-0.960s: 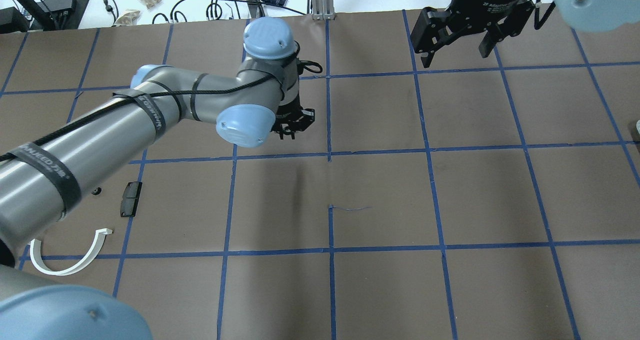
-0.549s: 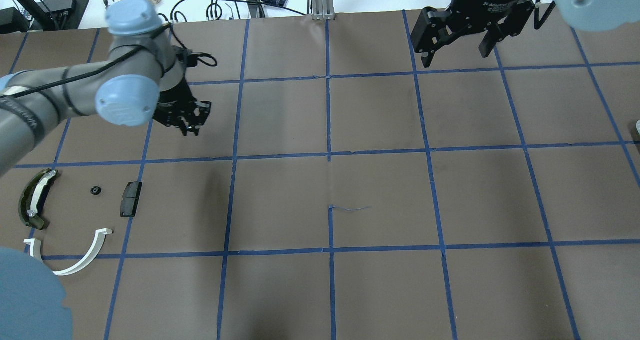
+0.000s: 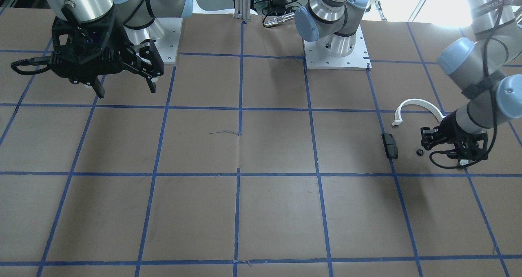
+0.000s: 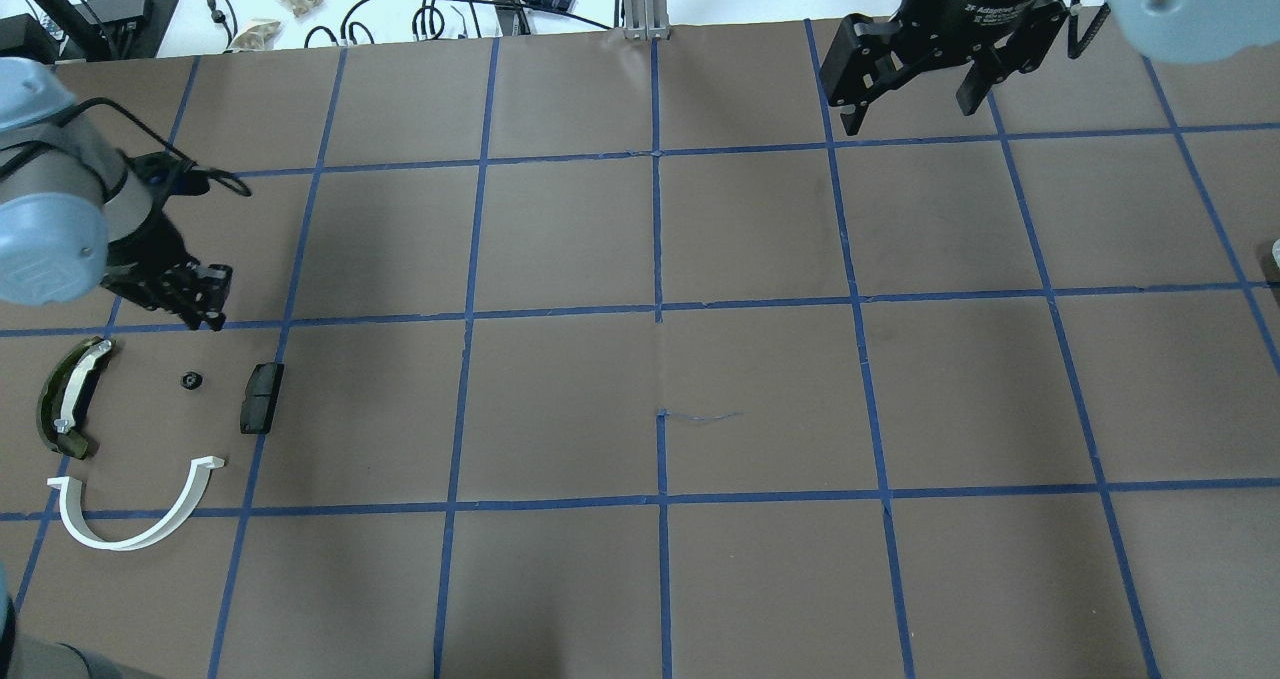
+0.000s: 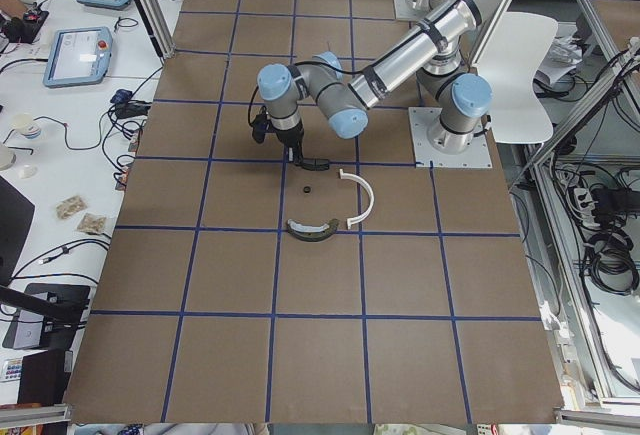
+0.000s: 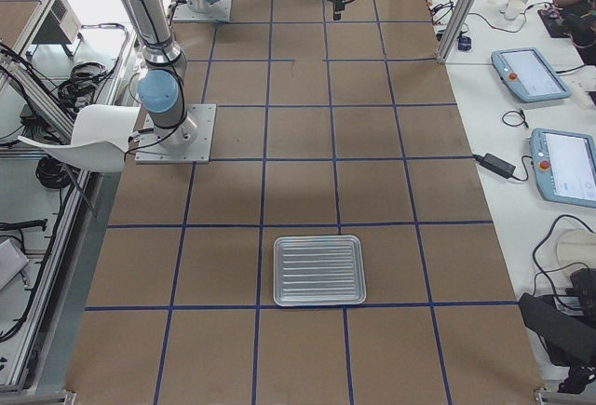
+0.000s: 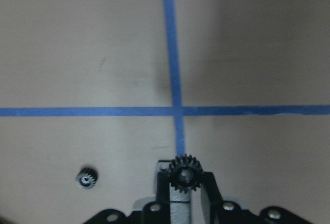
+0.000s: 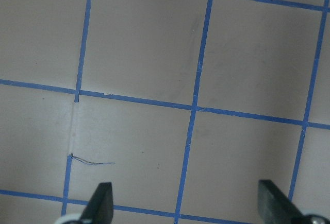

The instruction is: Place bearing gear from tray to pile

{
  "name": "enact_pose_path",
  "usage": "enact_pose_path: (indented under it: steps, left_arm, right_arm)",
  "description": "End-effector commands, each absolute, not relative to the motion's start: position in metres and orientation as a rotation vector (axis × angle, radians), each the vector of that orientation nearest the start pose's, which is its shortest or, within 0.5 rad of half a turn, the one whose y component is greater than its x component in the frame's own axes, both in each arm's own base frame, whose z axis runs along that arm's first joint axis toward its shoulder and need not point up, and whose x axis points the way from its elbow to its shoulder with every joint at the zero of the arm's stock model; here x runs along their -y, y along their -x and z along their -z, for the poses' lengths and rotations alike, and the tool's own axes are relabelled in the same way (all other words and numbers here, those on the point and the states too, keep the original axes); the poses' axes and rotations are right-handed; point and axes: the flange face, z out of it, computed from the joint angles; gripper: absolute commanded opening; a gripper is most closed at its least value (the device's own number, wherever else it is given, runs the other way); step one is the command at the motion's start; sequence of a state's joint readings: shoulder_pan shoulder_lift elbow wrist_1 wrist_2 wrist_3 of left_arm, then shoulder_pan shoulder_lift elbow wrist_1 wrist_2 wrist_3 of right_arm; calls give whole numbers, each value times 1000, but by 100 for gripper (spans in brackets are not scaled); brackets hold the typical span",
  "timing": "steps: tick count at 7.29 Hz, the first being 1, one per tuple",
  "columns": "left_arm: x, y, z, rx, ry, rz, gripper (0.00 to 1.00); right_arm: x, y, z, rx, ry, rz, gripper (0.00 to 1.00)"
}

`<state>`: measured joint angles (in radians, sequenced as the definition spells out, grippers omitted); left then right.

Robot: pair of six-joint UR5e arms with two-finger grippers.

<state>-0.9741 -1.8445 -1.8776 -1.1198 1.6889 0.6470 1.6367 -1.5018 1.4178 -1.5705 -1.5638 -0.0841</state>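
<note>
My left gripper (image 7: 184, 184) is shut on a small black bearing gear (image 7: 185, 173), held between its fingertips above the table. In the overhead view the left gripper (image 4: 205, 304) hangs just beyond the pile: an olive-green curved piece (image 4: 65, 399), a white half-ring arc (image 4: 140, 519), a black block (image 4: 260, 397) and a second small black gear (image 4: 190, 380) lying on the table. That gear also shows in the left wrist view (image 7: 86, 177). My right gripper (image 4: 910, 99) is open and empty, high over the far right of the table. The ribbed metal tray (image 6: 318, 269) shows only in the exterior right view.
The table is brown paper with a blue tape grid (image 4: 658, 309). Cables and small items (image 4: 450, 9) lie on the white bench beyond the far edge. The robot bases (image 3: 336, 48) stand at the near edge.
My left arm has swung from the table's middle to the left, carrying the gear, and now hangs beside the pile. The right arm has not moved.
</note>
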Motion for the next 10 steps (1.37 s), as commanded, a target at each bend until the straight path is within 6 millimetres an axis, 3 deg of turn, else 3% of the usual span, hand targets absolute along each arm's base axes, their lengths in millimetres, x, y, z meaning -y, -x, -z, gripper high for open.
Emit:
enact_pose_path:
  steps: [1, 7, 10]
  left_arm:
    - [475, -261, -223, -3156, -76, -290, 0]
    - [482, -252, -193, -3264, -88, -241, 0]
    - [485, -254, -187, -3259, -97, -248, 6]
  right_arm:
    - [517, -169, -530, -3123, 226, 135, 100]
    - [517, -168, -526, -3125, 224, 123, 100]
    - [517, -169, -527, -3124, 224, 125, 100]
